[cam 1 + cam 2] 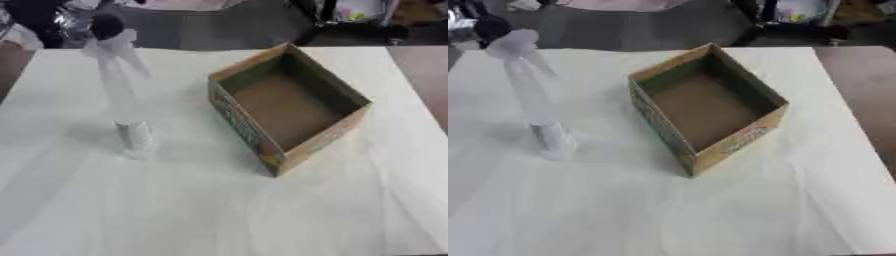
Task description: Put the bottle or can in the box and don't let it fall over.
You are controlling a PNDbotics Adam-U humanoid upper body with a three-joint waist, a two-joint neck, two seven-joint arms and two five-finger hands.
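A clear spray bottle (125,107) with a pale trigger head stands upright on the left part of the table, well apart from the open cardboard box (289,107), which sits askew near the centre with nothing visible inside it. Its outer walls carry coloured print. A white cloth (710,210) with soft creases covers the table; bare brown tabletop (868,95) shows along the right edge. Beyond the far edge lies a grey floor (201,25) with dark, blurred furniture (350,30) and clutter. The left robot hand appears at the top left of both views, by the bottle's head; the right hand is out of view.
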